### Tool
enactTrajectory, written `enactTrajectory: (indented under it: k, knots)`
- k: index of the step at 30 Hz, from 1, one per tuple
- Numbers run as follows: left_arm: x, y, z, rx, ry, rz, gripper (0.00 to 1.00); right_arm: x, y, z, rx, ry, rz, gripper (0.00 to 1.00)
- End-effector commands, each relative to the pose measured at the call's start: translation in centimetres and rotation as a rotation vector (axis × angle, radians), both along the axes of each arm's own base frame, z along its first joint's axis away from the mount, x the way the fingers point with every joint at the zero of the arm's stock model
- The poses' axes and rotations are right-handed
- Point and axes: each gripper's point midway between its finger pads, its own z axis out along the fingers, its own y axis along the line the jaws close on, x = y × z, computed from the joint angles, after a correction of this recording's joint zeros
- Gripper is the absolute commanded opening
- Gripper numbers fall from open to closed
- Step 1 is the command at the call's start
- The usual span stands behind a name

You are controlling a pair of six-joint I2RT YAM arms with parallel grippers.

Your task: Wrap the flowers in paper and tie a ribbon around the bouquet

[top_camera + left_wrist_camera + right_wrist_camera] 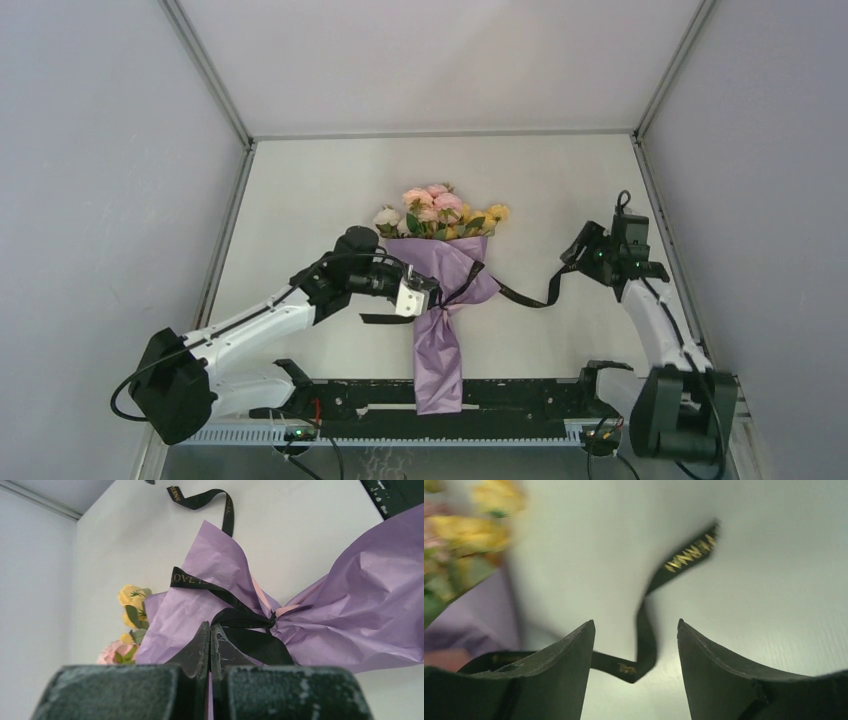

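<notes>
At the middle of the surface (330,180) the bouquet (445,265) is laid with the flowers (437,208) toward 12 o'clock and the paper (438,370) tail toward 6 o'clock. The left jaws are pressed closed at the cinch from 9 o'clock; whether the ribbon (525,298) is pinched between them cannot be told. The right jaws, at 3 o'clock, are spread wide, and 1 ribbon end is draped loosely between them, ungripped. The crossing looks slack, so it could be tightened if that free end is snagged and dragged by the right jaws. A pull from the left alone could slide the bouquet toward 9 o'clock or tear the thin paper, since no counter-hold is given.
</notes>
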Motion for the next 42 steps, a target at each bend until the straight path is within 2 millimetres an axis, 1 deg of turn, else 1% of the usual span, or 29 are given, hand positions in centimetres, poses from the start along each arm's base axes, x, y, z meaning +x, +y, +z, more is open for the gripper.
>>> enactTrajectory:
  k: [1,3,7,10,11,12,13,14,16,17,18,19,21,23,25,27,28,29,30,32,34,35,36,38,40,41,42]
  knots:
    - [-0.8,-0.3,0.3,-0.043,0.057,0.007,0.0,-2.1,-2.2,-4.8,0.065,0.262,-0.169,0.71]
    - [-1.0,-0.2,-0.1,-0.042,0.065,0.006,0.0,-2.0,-1.6,-6.4,0.057,0.315,-0.147,0.71]
    - [-0.6,-0.4,-0.2,-0.054,0.042,0.011,0.0,-1.8,-0.6,-8.4,0.029,0.369,-0.116,0.72]
    - [-0.6,-0.4,-0.2,-0.055,0.04,0.01,0.0,-1.7,0.5,-9.4,0.059,0.401,-0.09,0.68]
    - [-0.7,-0.4,-0.2,-0.056,0.04,0.008,0.0,-1.5,0.9,-9.7,0.072,0.409,-0.077,0.65]
    - [-0.7,-0.4,-0.1,-0.058,0.04,0.008,0.0,-1.5,1.3,-10.1,0.087,0.419,-0.061,0.57]
    - [-0.7,-0.4,-0.1,-0.059,0.039,0.009,0.0,-1.5,1.7,-10.4,0.103,0.433,-0.039,0.45]
    - [-0.7,-0.4,-0.1,-0.06,0.04,0.01,0.0,-1.5,2.0,-10.5,0.119,0.443,-0.025,0.29]
    - [-0.7,-0.3,-0.3,-0.058,0.042,0.012,0.0,-1.5,2.1,-10.4,0.135,0.441,-0.008,0.04]
    - [-0.8,-0.3,-0.5,-0.058,0.043,0.01,0.0,-1.3,1.8,-9.8,0.131,0.419,-0.01,0.0]
    - [-0.8,-0.2,-0.6,-0.057,0.041,0.01,0.0,-1.2,1.4,-9.0,0.126,0.399,-0.016,0.0]
    - [-0.8,-0.2,-0.7,-0.055,0.04,0.009,0.0,-1.2,1.1,-8.0,0.116,0.377,-0.015,0.0]
    - [-0.9,-0.2,-1.1,-0.052,0.036,0.006,0.0,-1.1,0.6,-5.3,0.1,0.316,-0.012,0.0]
    - [-0.9,-0.2,-1.4,-0.053,0.032,0.002,0.0,-1.1,0.7,-1.3,0.091,0.223,0.02,0.0]
    - [-0.9,-0.1,-1.5,-0.053,0.022,-0.001,0.0,-1.5,1.9,4.2,0.093,0.075,0.103,0.0]
    - [-0.9,-0.1,-1.6,-0.053,0.014,-0.003,0.0,-3.0,3.7,10.7,0.084,-0.102,0.215,0.0]
    - [-0.9,0.0,-1.7,-0.052,0.009,-0.002,0.0,-4.0,4.7,13.9,0.073,-0.195,0.272,0.0]
    - [-0.9,0.0,-1.8,-0.052,0.001,-0.005,0.0,-5.4,5.7,18.5,0.061,-0.325,0.33,0.0]
    - [-0.9,0.0,-1.8,-0.053,-0.005,-0.006,0.0,-7.0,6.9,21.7,0.069,-0.414,0.395,0.0]
    - [-1.0,0.0,-1.9,-0.057,-0.014,-0.012,0.0,-10.2,9.3,27.4,0.122,-0.579,0.53,0.0]
    - [-1.1,0.0,-1.9,-0.059,-0.021,-0.017,0.0,-13.4,11.7,31.8,0.218,-0.707,0.673,0.0]
    - [-1.1,0.0,-1.9,-0.063,-0.025,-0.02,0.0,-14.4,12.6,33.4,0.267,-0.753,0.72,0.0]
    - [-1.1,0.0,-2.0,-0.063,-0.027,-0.02,0.0,-14.9,13.2,34.4,0.3,-0.787,0.755,0.0]
    - [-1.2,0.1,-2.0,-0.064,-0.037,-0.021,0.0,-14.7,14.5,35.3,0.332,-0.807,0.798,0.0]
    - [-1.2,0.2,-2.1,-0.064,-0.039,-0.019,0.0,-13.2,16.3,34.9,0.33,-0.79,0.834,0.0]
    - [-1.2,0.2,-2.1,-0.065,-0.04,-0.019,0.0,-12.2,17.3,34.5,0.317,-0.779,0.841,0.0]
    - [-1.3,0.3,-2.1,-0.066,-0.039,-0.019,0.0,-10.7,18.1,34.0,0.295,-0.771,0.82,0.0]
